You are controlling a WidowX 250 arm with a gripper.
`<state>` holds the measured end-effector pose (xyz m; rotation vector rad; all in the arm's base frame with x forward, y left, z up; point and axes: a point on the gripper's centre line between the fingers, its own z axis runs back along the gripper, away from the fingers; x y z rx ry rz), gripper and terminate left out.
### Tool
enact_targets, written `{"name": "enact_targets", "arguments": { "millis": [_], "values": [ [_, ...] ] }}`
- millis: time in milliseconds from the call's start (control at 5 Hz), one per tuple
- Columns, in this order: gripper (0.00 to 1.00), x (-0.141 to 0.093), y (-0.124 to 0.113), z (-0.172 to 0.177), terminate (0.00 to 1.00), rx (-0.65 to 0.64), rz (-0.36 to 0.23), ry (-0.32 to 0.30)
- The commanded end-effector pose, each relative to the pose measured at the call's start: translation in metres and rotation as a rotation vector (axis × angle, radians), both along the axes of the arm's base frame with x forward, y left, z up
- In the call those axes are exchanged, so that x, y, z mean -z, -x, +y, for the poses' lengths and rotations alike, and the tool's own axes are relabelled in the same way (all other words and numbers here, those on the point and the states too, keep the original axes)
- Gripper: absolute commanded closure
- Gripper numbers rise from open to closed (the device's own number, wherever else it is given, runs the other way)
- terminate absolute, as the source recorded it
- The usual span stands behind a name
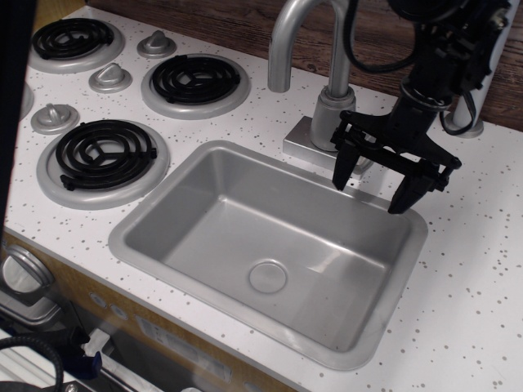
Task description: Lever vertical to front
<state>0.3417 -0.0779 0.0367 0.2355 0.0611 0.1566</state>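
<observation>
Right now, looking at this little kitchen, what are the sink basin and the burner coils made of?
The sink looks like moulded plastic in matte silver-grey: soft, dull highlights, rounded corners and a flat moulded drain disc. Painted metal is possible. The burner coils look like glossy black plastic, each a single moulded spiral on a silver-grey ring.

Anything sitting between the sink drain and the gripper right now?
Nothing. In the single camera view, only bare grey basin floor and the back wall of the sink run from the drain up to the open gripper, which hangs over the back rim.
</observation>
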Motion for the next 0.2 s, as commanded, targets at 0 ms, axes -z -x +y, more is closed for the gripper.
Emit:
{"name": "enact_targets", "arguments": {
  "millis": [0],
  "values": [
    [0.00, -0.0422, 0.0058, -0.0032, 1.00, -0.008, -0.122, -0.027]
  ]
}}
